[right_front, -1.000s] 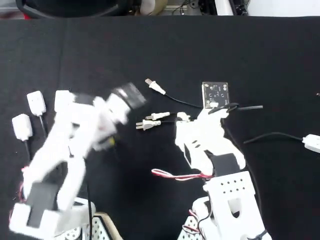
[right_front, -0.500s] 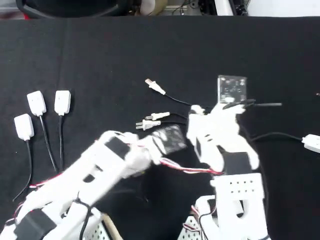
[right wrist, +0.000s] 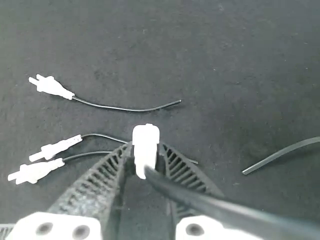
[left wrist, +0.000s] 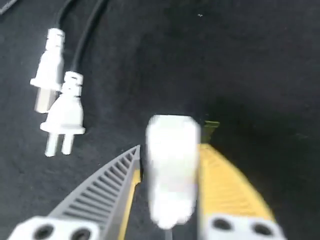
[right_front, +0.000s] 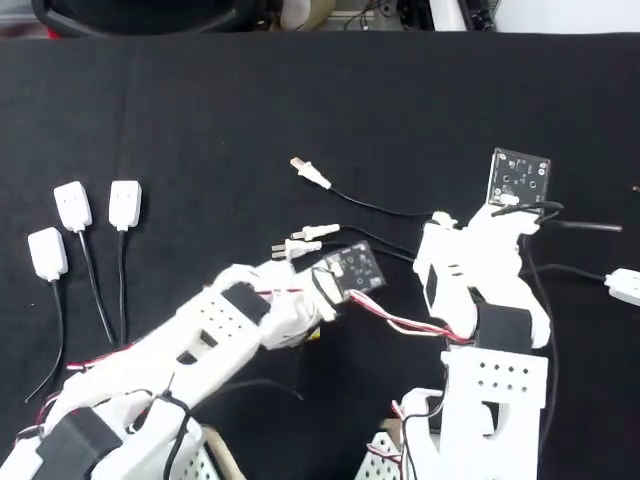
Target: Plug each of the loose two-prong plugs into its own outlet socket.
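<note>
Left gripper [left wrist: 172,144] clamps socket [left wrist: 171,172], plug [left wrist: 63,118] beside — right gripper [right wrist: 145,149] clamps a plug [right wrist: 145,136].

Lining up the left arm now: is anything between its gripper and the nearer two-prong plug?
Nothing visible. Only bare black cloth lies between the left gripper, shut on a white block, and the nearer plug. A second plug lies close beside it, farther off.

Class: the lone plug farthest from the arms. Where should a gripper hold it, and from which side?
Probably grip the plug by its white body, across its width, coming from above. It lies flat, prongs pointing far-left and cord trailing right, so its ends are taken; the flanks are free.
</note>
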Controlling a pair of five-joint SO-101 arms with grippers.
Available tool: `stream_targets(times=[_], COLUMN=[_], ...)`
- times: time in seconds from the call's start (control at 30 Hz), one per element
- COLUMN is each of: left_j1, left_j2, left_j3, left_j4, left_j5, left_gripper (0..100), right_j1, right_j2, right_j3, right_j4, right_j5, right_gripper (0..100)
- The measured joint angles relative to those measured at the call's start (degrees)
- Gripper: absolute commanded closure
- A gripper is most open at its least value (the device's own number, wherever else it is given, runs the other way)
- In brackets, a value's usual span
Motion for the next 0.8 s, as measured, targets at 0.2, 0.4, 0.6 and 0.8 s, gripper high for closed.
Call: stream_targets(times=[0.2, 0.4, 0.6, 0.8], left_j1=[-0.88, -5.19, -8.18, -11.34], left_j2=[-1.14, -9.58, -13.8, -9.93], left_j3=[0.0, -0.35, 2.81, 4.22], left_j4=[2.64, 8.18, 6.15, -1.05], left_j5=[0.0, 0.0, 0.0, 0.0], left_gripper=[59, 59, 59, 59], right_j1=[0.0, 0.0, 0.0, 0.0], right_j2=[0.0, 0.0, 0.0, 0.0], right_j3=[0.0, 0.0, 0.0, 0.0], right_j4=[0.0, 0.0, 0.0, 0.0], right_j5=[0.0, 0.0, 0.0, 0.0], right_gripper=[98.7, 98.7, 98.7, 98.7])
